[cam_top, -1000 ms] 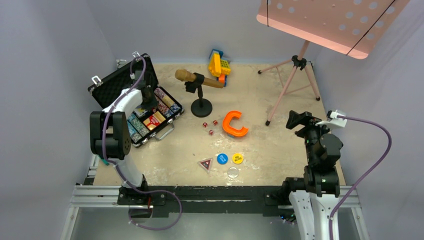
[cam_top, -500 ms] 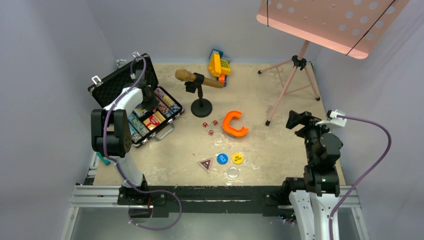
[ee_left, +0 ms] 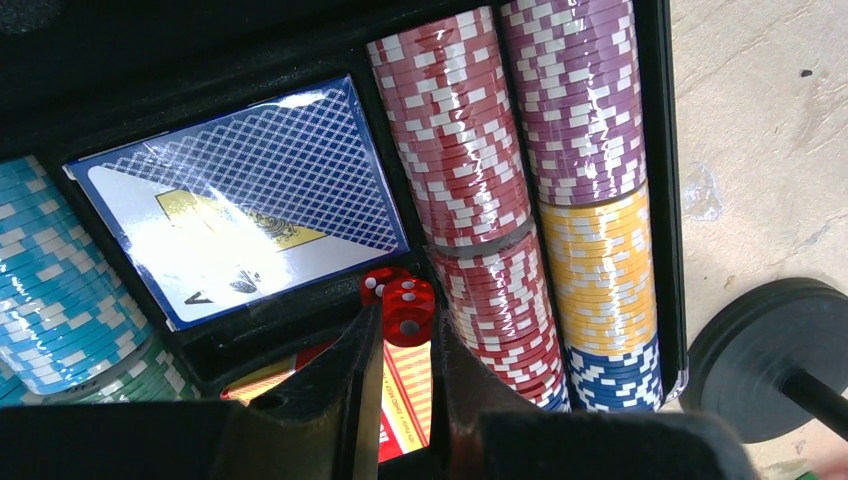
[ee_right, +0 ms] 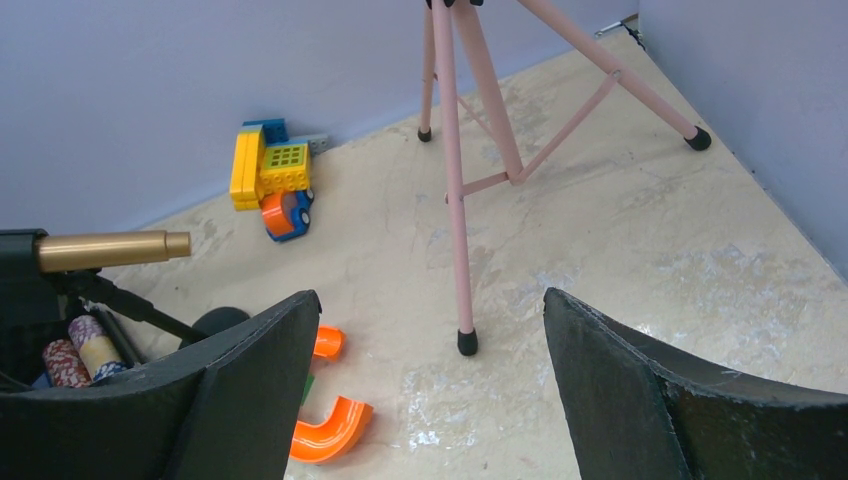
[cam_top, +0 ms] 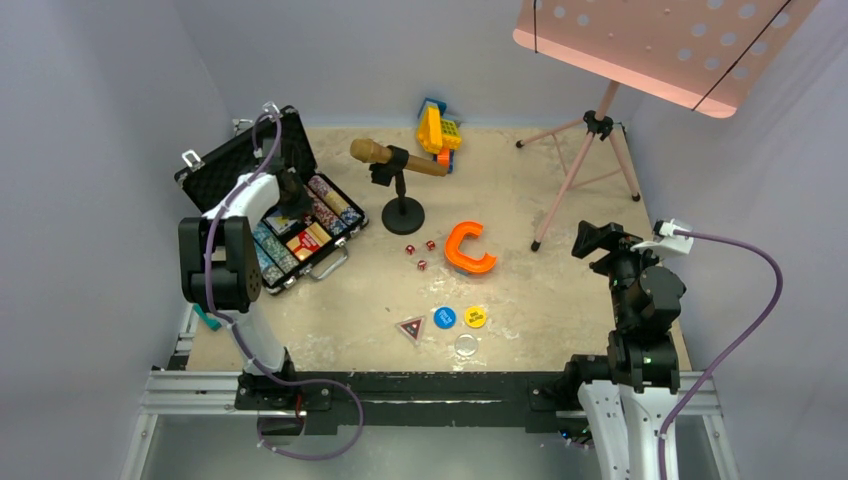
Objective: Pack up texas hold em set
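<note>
One red die gripped by left pincer over case, right pincer agape

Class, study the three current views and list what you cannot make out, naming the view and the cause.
- Left wrist: red-and-yellow card deck, mostly behind the left end effector gripping a red die.
- Right wrist: orange C-shaped piece, partly behind the right end effector's finger; music stand top cut by the edge.
- Top external: blue button and yellow button print, too small.
</note>
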Robot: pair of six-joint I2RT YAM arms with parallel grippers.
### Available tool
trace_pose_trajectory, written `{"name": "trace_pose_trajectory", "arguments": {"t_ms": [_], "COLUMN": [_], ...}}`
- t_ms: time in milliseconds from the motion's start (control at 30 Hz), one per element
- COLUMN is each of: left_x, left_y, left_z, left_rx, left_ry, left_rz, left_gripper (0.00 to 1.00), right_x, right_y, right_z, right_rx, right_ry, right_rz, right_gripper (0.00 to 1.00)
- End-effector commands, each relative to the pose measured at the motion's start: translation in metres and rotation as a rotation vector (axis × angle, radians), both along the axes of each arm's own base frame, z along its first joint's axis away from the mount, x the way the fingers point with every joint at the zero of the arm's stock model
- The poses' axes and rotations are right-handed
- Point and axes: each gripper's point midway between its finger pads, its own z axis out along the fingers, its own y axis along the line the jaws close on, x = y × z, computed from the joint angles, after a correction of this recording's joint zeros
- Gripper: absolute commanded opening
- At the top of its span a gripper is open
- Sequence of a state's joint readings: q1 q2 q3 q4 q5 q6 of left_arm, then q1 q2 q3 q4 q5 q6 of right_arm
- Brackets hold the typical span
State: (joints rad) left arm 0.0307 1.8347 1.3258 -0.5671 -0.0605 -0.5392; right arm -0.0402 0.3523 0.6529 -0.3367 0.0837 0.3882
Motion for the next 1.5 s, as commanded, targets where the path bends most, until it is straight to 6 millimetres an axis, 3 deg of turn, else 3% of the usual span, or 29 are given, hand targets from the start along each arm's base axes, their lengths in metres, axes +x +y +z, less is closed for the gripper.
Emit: {"name": "trace_pose_trajectory", "arguments": {"t_ms": [0, 233, 467, 733, 933, 1467], "left_x": [0.013, 0.014, -0.011, -0.021, -0.024, -0.004], "left_y": [0.002, 0.002, 0.018, 0.018, 0.020, 0.010], "left_z": [0.008, 0.044, 0.050, 0.020, 0.011, -0.005], "left_rx": [-0.004, 0.012, 0.072, 0.068, 0.068, 0.036], "left_ry": [-0.071, -0.212, -0.218, -0.086, -0.055, -0.019], "left_rz": [0.002, 0.010, 0.140, 0.166, 0.194, 0.105], "left_gripper": [0.00, 0.00, 0.00, 0.00, 0.00, 0.00], "right_x": [-0.003, -0.002, -0.002, -0.003, -0.003, -0.002], "right_y": [-0.001, -0.001, -0.001, 0.000, -0.001, 0.000], "right_z": [0.021, 0.021, 0.021, 0.022, 0.022, 0.021], "right_rx": [-0.009, -0.008, -0.008, -0.008, -0.009, -0.009], "right_ry": [-0.057, -0.055, -0.058, -0.060, -0.062, -0.059], "right_rz": [-0.005, -0.002, -0.002, -0.001, -0.002, 0.000], "right_gripper": [0.87, 0.87, 0.87, 0.87, 0.87, 0.87]}}
